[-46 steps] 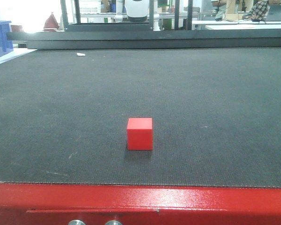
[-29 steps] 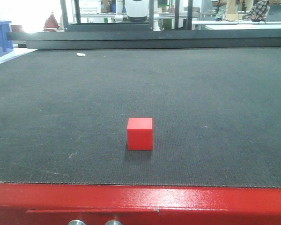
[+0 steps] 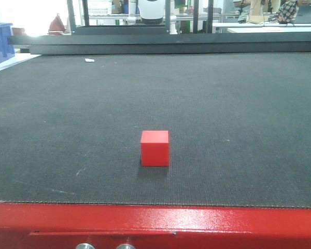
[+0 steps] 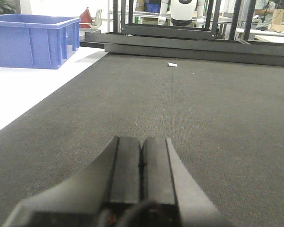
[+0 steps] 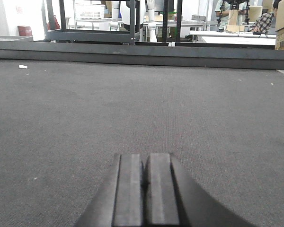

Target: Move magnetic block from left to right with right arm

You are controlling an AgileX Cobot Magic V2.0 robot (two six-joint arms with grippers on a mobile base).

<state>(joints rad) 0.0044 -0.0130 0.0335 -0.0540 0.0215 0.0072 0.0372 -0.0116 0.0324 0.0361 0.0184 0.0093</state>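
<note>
Three low, forward-facing views over one black mat (image 3: pixel 238 104)

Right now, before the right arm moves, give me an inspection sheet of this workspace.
Surface: dark mat, flat, with a red front edge.
Job's things: red cube stands alone on the mat near the front edge, untouched.
Clutter: one small white scrap at the far left.
Grippers: left gripper shut, empty; right gripper shut, empty; both low over bare mat.
Cables: nothing seen.
Surroundings: blue crate beside the mat on the left; black frame along the far edge.
</note>
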